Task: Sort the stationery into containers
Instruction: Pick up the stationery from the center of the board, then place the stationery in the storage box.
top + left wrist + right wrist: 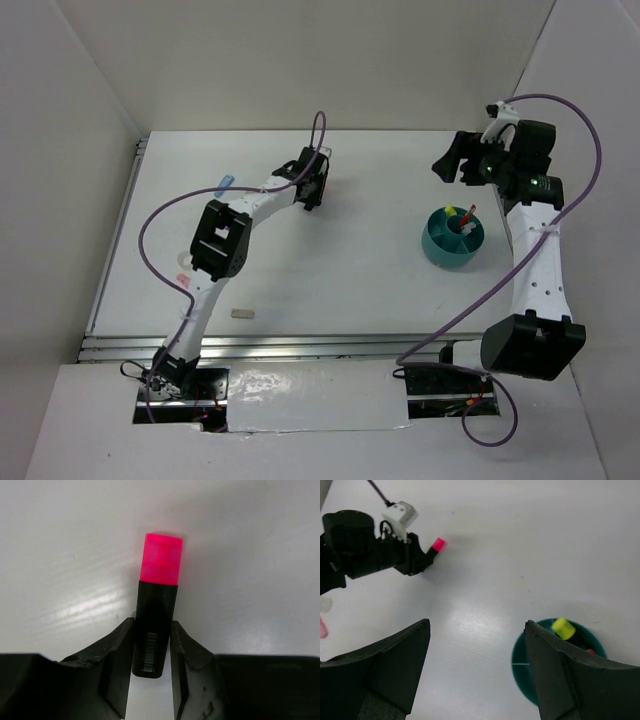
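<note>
A black highlighter with a pink cap [160, 565] lies on the white table, cap pointing away from my left wrist camera. My left gripper [152, 623] is shut on its black barrel, one finger against each side. In the top view that gripper [312, 190] is at the far middle of the table. The round teal cup [452, 240] stands at the right and holds a yellow-capped highlighter [563, 628] and a red pen [468, 216]. My right gripper [477, 623] hangs open and empty above the table, just beyond the cup's far rim.
A tan eraser [241, 312] lies near the front edge, left of centre. A blue clip [224, 183] sits at the far left, and a pink eraser [184, 282] lies beside the left arm. White walls close in the table on three sides.
</note>
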Motion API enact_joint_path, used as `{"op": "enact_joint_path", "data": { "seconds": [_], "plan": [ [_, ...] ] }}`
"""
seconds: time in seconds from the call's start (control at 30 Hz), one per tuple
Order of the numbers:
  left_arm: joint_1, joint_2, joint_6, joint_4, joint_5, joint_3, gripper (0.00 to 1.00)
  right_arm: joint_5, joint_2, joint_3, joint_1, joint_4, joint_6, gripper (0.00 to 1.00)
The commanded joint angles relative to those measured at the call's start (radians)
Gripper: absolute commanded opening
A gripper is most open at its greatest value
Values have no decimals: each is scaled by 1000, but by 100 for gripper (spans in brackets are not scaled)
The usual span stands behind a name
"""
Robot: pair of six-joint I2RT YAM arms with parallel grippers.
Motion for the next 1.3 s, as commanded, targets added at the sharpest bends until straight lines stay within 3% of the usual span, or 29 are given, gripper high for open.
{"op": "enact_joint_path", "data": {
  "seconds": [0.0,0.13,0.23,0.43,0.73,0.97,1.2,1.27],
  "plan": [
    [4,-77,34,-116,61,-83,0,-21,-48,-8,74,34,73,82],
    [-5,-382,67,61,192,-345,0,-133,-40,-67,108,66,173,84],
    [-39,-546,78,103,247,-457,0,-225,-14,-87,117,78,266,87],
    [-108,-752,38,128,324,-559,0,-354,42,-102,142,141,369,91],
    [-225,-839,6,93,345,-519,0,-463,87,-81,289,170,372,92],
    [-288,-840,29,71,304,-485,0,-459,131,-79,313,147,366,90],
    [-300,-840,46,54,276,-453,0,-451,165,-85,315,112,354,79],
    [-300,-839,44,54,276,-447,0,-468,165,-91,313,119,357,71]
  ]
}}
